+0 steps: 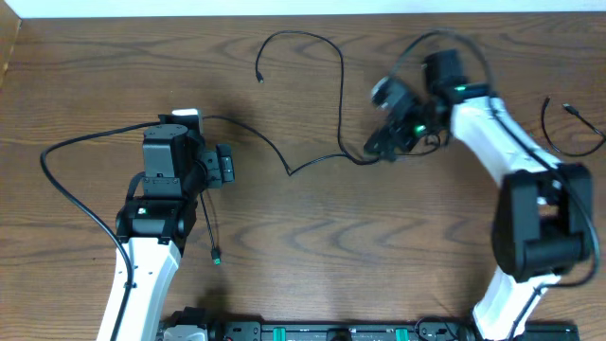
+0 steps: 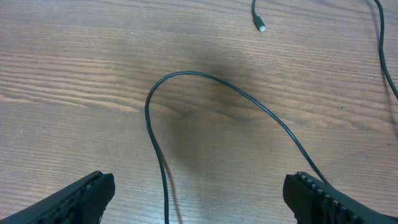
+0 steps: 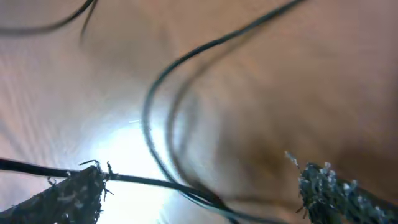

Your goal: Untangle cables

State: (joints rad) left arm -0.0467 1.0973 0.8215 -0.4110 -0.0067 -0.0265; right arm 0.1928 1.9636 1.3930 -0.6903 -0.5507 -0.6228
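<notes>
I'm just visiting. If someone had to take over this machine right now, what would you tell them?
Left gripper: open, empty, hovering above a loop of the long black cable.
Right gripper: open, low over the bunched strands; strands cross between its jaws, nothing clamped.
Another black cable lies apart, far right.
Done: that one looks separated.
Left: probably loosen the bunch and lay the long cable out.

Long cable [image 1: 342,95] on table [image 1: 95,57] between left arm [image 1: 151,227] and right arm [image 1: 530,218]; second cable [image 1: 554,142] right of it.
</notes>
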